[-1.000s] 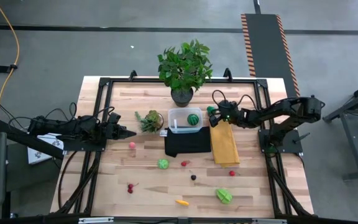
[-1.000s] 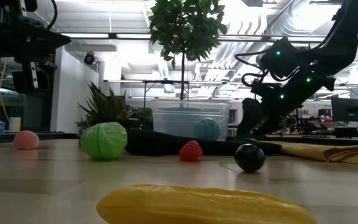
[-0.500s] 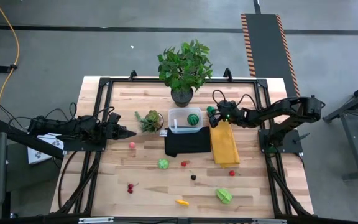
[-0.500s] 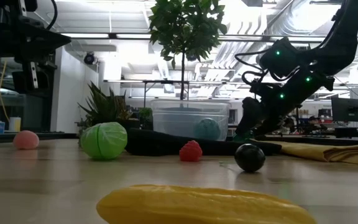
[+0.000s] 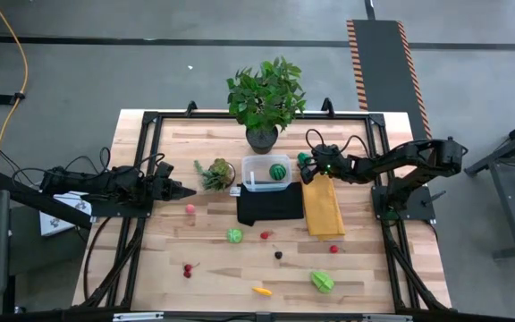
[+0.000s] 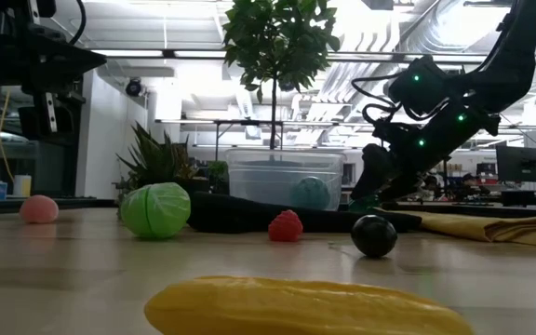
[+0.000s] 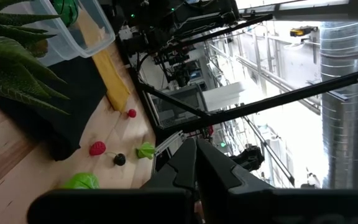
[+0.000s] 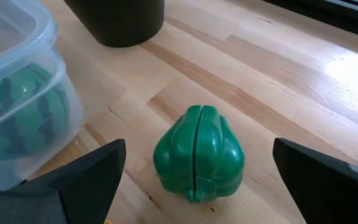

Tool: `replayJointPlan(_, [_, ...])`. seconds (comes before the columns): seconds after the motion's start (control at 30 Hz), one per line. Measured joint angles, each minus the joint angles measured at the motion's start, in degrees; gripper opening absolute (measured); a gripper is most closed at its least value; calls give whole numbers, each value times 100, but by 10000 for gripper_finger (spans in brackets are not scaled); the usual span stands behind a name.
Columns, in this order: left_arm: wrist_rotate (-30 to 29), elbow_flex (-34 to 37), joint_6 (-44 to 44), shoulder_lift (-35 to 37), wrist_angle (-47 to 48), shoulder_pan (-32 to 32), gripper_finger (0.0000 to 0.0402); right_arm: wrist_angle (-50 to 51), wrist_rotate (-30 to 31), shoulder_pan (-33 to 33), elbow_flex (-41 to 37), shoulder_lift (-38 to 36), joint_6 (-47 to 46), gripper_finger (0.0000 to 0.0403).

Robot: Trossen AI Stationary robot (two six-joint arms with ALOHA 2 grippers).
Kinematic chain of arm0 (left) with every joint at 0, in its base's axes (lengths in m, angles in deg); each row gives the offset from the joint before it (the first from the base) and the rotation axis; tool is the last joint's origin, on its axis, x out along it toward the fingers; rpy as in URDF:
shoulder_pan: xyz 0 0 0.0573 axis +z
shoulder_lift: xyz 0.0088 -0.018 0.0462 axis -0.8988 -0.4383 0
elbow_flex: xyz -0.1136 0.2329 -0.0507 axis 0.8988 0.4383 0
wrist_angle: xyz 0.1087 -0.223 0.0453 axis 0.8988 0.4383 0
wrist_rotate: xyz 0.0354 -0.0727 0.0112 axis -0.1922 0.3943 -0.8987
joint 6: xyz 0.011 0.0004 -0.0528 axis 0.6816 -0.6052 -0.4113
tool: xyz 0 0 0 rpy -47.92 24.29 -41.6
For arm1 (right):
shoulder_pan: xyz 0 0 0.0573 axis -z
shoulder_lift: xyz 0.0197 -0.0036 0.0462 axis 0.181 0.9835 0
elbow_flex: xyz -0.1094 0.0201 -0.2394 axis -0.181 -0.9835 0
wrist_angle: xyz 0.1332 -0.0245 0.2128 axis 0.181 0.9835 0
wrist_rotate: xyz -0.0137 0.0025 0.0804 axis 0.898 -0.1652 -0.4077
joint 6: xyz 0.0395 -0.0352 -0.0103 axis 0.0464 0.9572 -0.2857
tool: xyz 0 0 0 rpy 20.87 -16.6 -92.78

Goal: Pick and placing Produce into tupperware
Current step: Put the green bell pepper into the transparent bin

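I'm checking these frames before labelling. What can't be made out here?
- Tupperware contents, low view: only one striped ball shows through the cloudy wall.
- Yellow piece, low view: blurred, cut off by the bottom edge.
- Red cherries, high view: too small to count.

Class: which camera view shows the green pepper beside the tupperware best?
The right wrist view: the green pepper fills the middle, between the open right gripper's fingers. The high view shows only a green speck; the low and left wrist views don't show it clearly.

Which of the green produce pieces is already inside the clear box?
The striped watermelon ball lies inside the tupperware; the green pepper sits on the table beside it, between the right gripper's open fingers.
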Motion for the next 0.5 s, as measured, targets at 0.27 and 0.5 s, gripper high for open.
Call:
replayJointPlan(0.27, [0,0,1,-1,1,1,1,44,0,-1,0,0,1,386])
replayJointPlan(0.5, [0,0,-1,-2,0,0,1,42,2,-1,0,0,1,370])
